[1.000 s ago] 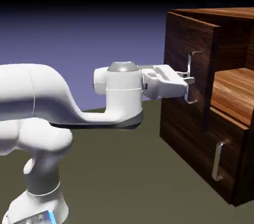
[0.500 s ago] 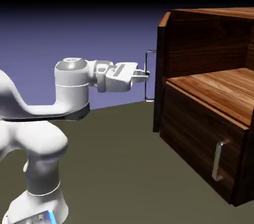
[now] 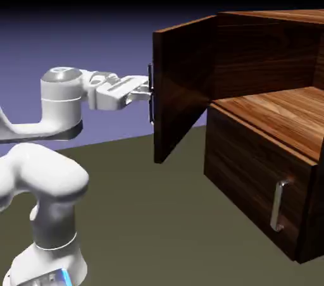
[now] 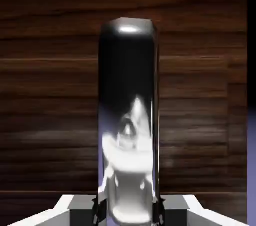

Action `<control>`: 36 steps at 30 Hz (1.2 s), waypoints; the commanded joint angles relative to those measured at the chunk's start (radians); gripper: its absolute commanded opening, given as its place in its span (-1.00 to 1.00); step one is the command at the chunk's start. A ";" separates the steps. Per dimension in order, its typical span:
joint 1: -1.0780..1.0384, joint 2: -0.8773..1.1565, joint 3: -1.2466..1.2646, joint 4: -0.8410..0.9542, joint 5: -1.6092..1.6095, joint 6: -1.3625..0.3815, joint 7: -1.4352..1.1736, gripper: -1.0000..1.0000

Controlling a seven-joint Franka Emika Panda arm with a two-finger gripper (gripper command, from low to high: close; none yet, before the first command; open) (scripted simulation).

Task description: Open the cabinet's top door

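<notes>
- Gripping hard: the claw (image 3: pixel 148 90) is clamped on the top door's handle (image 3: pixel 150 93), arm stretched level from the exterior view's left.
- Hand view confirms it: shiny bar (image 4: pixel 129 125) fills the gap betw. the two fingertips (image 4: pixel 75 209), jaws pinched tight on it, dark wood grain right behind.
- Top door (image 3: pixel 183 82) stands swung well out from the cabinet (image 3: pixel 266 171), free edge at the claw, hinge side away from it, towards the cabinet's body.
- Door panel sits just beyond the claw, handle bar vertical, touching both pads.
- Behind the door, far side from the claw: upper compartment is exposed, w/ a lighter wood shelf (image 3: pixel 278 117) showing.
- Lower panel (image 3: pixel 253 196) is below and beyond the claw, flush and shut; its short silver handle (image 3: pixel 279 205) is well apart from the claw.
- Olive tabletop (image 3: pixel 145 228) lies underneath the claw; blue-violet backdrop (image 3: pixel 82 38) is behind the arm.
</notes>
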 commanded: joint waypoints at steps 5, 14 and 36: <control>-0.001 0.103 0.181 0.077 0.180 -0.134 0.038 -1.00; -0.147 0.351 0.507 0.332 0.456 -0.395 0.125 -1.00; -0.919 0.567 1.200 1.036 0.737 -0.865 0.179 -1.00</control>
